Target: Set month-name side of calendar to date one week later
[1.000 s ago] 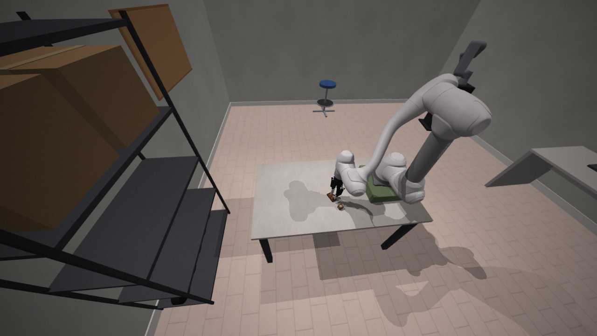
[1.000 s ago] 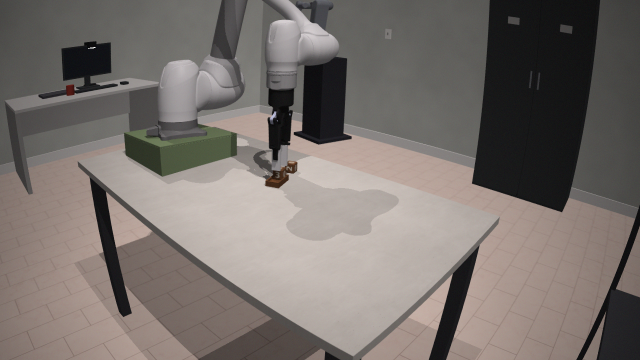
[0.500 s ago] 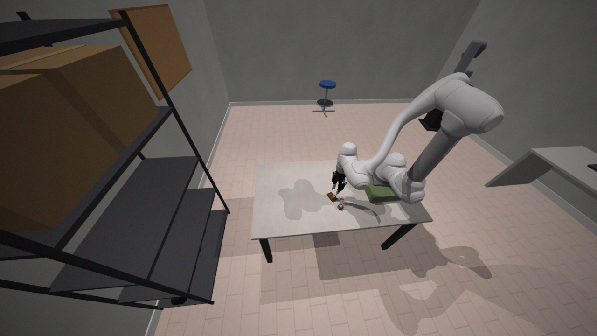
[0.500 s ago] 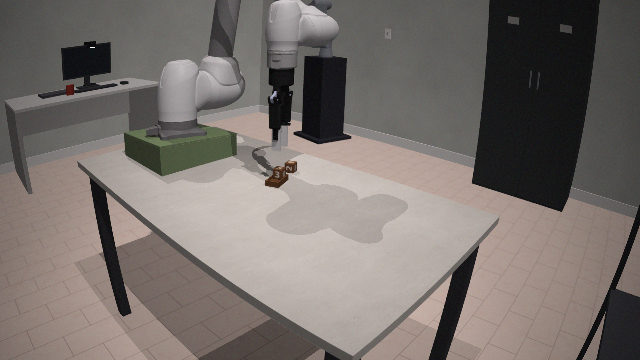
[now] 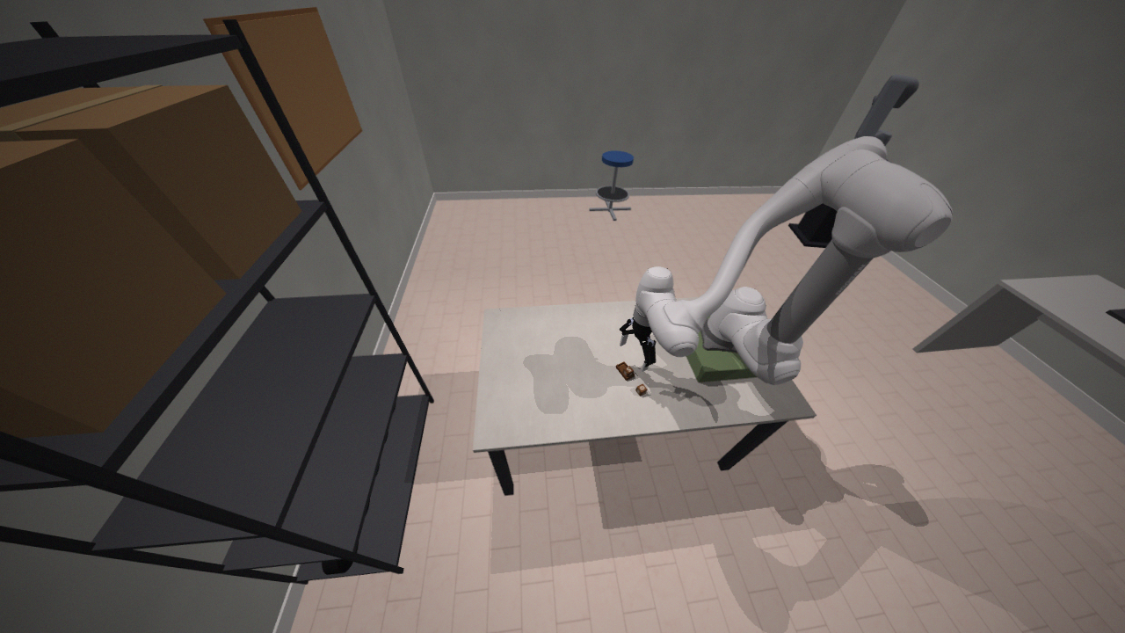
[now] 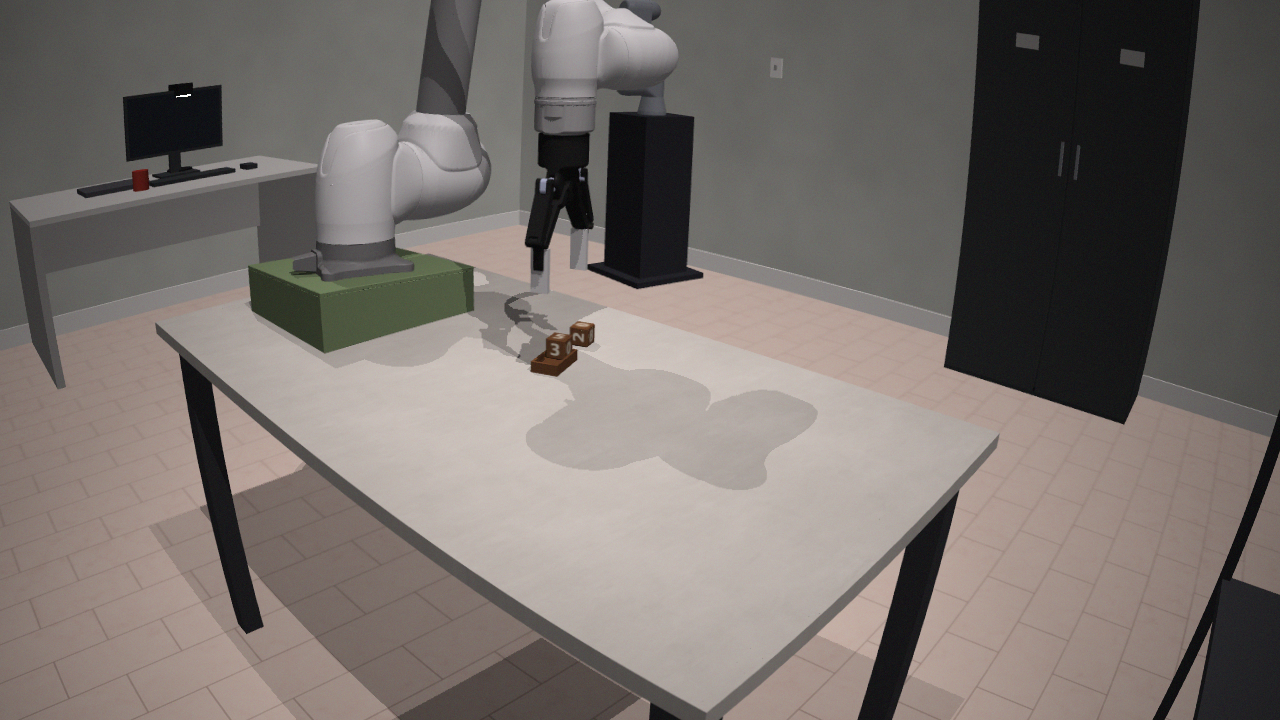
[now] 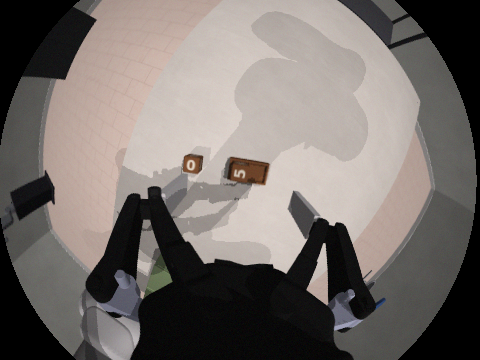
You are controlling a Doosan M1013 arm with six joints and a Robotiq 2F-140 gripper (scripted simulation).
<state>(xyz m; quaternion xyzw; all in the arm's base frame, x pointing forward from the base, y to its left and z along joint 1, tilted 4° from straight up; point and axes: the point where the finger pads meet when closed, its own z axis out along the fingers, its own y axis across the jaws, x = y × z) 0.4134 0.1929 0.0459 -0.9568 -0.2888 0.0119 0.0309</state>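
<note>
A small brown tray (image 6: 553, 360) lies on the grey table. One brown cube (image 6: 559, 346) (image 7: 239, 172) sits in it, with a 3 on its side and a 5 on top. The tray's other slot (image 7: 259, 171) looks empty. The second cube (image 6: 582, 334) stands on the table just beside the tray, apart from it. Its top shows a 0 (image 7: 192, 164), and its side shows a digit lying sideways that looks like a 2. My gripper (image 6: 559, 268) hangs above and behind the cubes. Its fingers are spread wide and hold nothing. The tray (image 5: 625, 366) and the loose cube (image 5: 642, 389) look tiny in the overhead view.
The arm stands on a green base block (image 6: 362, 291) at the table's back left. A black pedestal (image 6: 646, 201) stands on the floor behind the table. A tall black cabinet (image 6: 1069, 197) is at the right, a desk with a monitor (image 6: 170, 125) at the left.
</note>
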